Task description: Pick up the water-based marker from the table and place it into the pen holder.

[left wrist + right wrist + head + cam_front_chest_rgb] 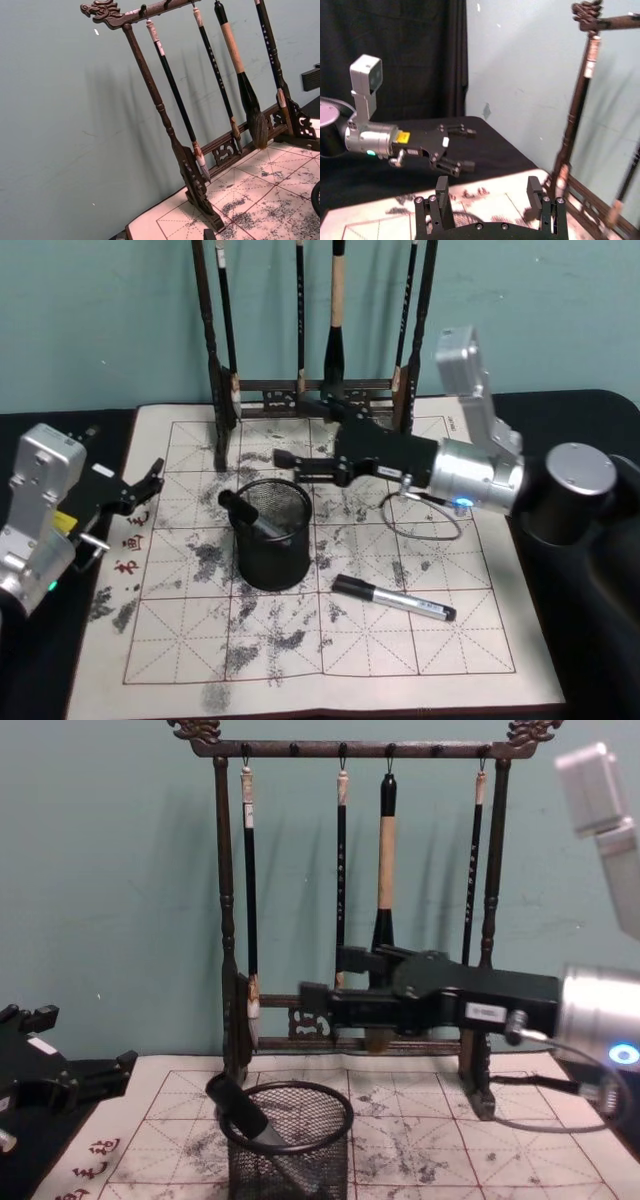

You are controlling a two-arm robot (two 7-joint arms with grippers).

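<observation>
Your right gripper (295, 432) hangs just behind the pen holder (275, 560), above its back rim, fingers spread wide with nothing between them. Look into the holder: a dark marker (243, 510) leans inside with its top end poking over the left rim. The mesh wall props it up, because it's longer than the holder is deep. The holder stands upright near the middle of the mat (450, 640). A second, grey marker (395, 598) lies flat toward the mat's front right, just right of the holder and well apart from both grippers. I read that as one drop done, and the grey one is yours to fetch if it counts. Mind the brush rack (225, 920) along the mat's back edge, close behind your arm, so lift before you swing. Your left gripper (150, 480) sits parked at the mat's left edge, fingers apart and empty, out of the way.
</observation>
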